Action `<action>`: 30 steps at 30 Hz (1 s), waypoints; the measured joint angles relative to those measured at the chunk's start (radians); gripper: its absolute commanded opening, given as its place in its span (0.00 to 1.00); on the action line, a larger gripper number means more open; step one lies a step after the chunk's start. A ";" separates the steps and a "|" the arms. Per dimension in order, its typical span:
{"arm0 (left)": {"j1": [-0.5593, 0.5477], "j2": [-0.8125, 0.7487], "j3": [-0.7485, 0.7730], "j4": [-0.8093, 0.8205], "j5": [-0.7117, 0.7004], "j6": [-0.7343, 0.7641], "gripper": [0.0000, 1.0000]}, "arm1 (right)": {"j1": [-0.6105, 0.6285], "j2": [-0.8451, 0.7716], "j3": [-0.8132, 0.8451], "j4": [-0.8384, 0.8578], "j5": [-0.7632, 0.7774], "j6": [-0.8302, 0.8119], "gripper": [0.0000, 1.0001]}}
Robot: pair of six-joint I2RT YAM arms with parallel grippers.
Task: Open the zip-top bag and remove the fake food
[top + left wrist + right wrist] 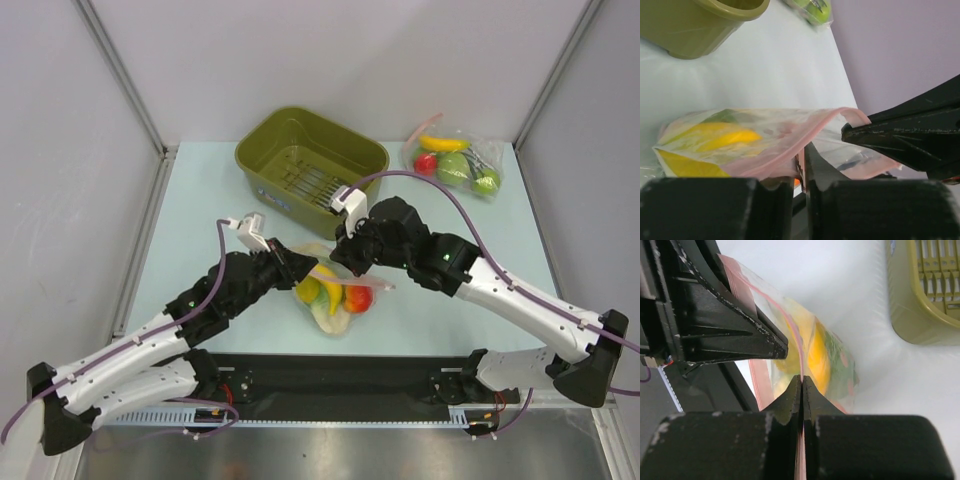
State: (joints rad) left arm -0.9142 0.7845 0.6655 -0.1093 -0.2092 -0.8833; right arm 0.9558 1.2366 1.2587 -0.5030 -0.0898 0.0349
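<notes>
The zip-top bag point(335, 292) lies at the table's middle, near the front edge, with its pink zip strip point(805, 131) spread apart at the mouth. Through the plastic show a yellow banana point(725, 138), a red round fruit point(358, 298) and pale green cabbage point(837, 360). My left gripper point(296, 267) is shut on one side of the pink strip point(801, 160). My right gripper point(348, 258) is shut on the other side of the strip point(802, 381). The two grippers face each other across the bag's mouth.
An olive green bin point(310, 160) stands at the back middle. A second clear bag with bright green fruits point(455, 160) lies at the back right. White walls bound the table on the left, back and right.
</notes>
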 measured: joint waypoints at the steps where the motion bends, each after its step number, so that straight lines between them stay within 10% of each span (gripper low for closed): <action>1: 0.000 0.005 0.000 0.005 -0.002 0.003 0.03 | 0.000 -0.001 0.000 0.000 0.005 0.000 0.00; 20: 0.013 0.488 0.315 0.244 0.418 0.134 0.00 | -0.270 -0.180 0.052 -0.205 0.224 -0.008 0.00; 30: 0.105 0.455 0.302 0.168 0.515 0.193 0.00 | -0.267 -0.190 0.092 -0.246 0.254 0.004 0.00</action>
State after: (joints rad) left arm -0.8093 1.2392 0.9672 0.0589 0.3061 -0.6903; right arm 0.6888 1.0470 1.3510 -0.7494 0.1646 0.0387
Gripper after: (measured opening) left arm 0.010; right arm 0.013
